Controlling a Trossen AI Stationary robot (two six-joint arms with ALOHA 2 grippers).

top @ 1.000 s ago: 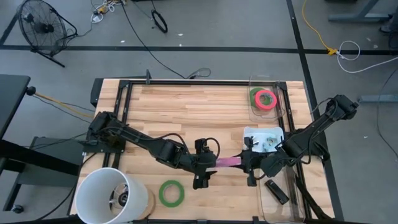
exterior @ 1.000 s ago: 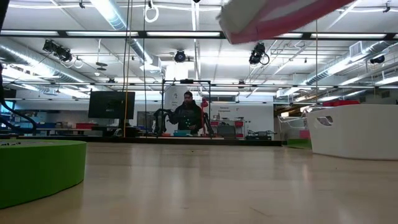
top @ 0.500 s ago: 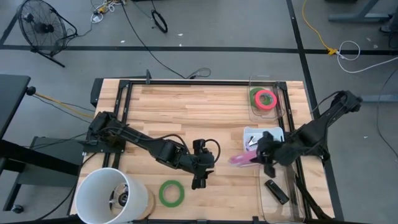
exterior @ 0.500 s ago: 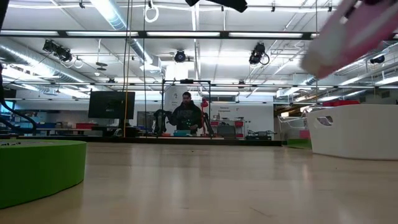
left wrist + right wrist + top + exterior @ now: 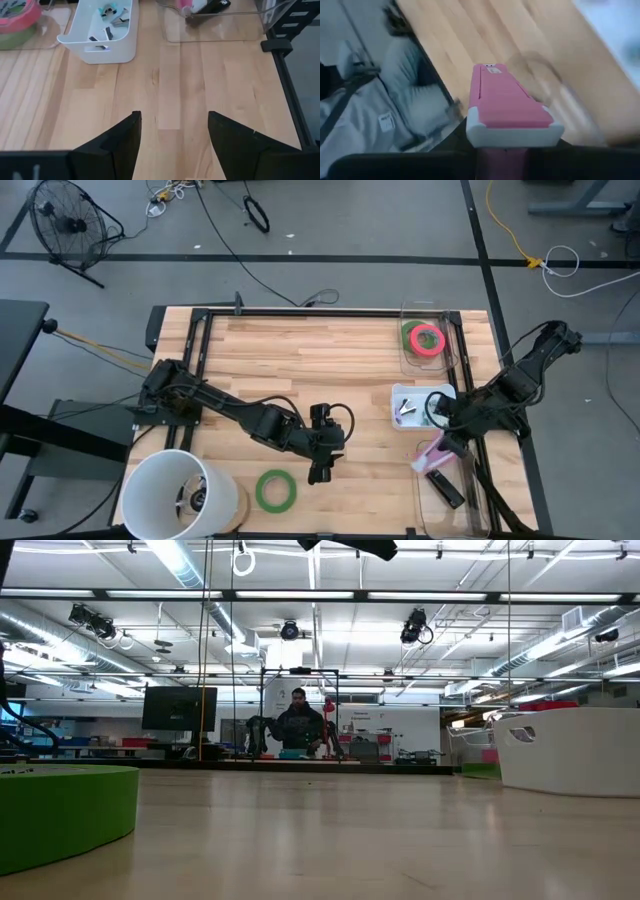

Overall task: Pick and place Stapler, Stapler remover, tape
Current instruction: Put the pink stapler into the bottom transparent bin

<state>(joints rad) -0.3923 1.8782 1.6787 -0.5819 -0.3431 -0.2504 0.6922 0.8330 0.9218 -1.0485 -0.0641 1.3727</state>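
My right gripper is shut on a pink stapler, holding it over the clear tray at the table's near right. A black stapler lies in that tray. My left gripper hovers open over the table's middle with nothing between its fingers. Staple removers lie in the white bin. One green tape roll lies flat on the table. A pink roll on a green one sits in the far clear box. My right gripper holds the pink stapler by its white-capped rear end; the stapler itself hides the fingers. The stapler points away from the gripper, slanting down toward the table's near edge. It is lifted clear above the tray.
A large white cylinder stands at the near left corner. A black frame runs along the table's far and side edges. Bare wood lies between my left gripper and the white bin. A person stands far behind the table.
My right gripper has carried the pink stapler away from my left gripper toward the table's right and near edges, over the clear tray. It has rolled, so the stapler now slants down instead of lying level.
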